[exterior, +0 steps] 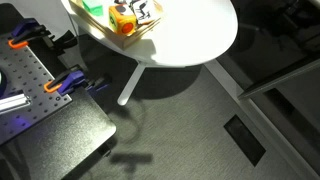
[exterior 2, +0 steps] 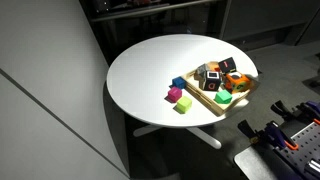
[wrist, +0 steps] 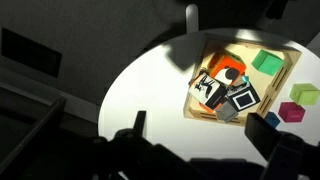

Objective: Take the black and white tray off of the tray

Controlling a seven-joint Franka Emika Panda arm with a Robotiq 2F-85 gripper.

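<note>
The light wooden tray (wrist: 205,114) lies on the round white table (wrist: 150,90). In it lie a small black and white tray (wrist: 210,90), a black square with a white frame (wrist: 243,97), an orange block (wrist: 230,70), a grey block and a green block (wrist: 266,62). The wooden tray also shows in both exterior views (exterior 2: 243,93) (exterior: 112,33), with the black and white pieces (exterior 2: 212,78) (exterior: 148,10) in it. My gripper (wrist: 198,118) is open and empty, well above the table, short of the tray's near rim. It does not show in either exterior view.
A blue block (exterior 2: 179,83), a magenta block (exterior 2: 173,95) and a yellow-green block (exterior 2: 182,105) lie on the table beside the tray. A perforated bench with orange clamps (exterior: 60,84) stands near the table. Dark floor surrounds the table's white leg (exterior: 130,82).
</note>
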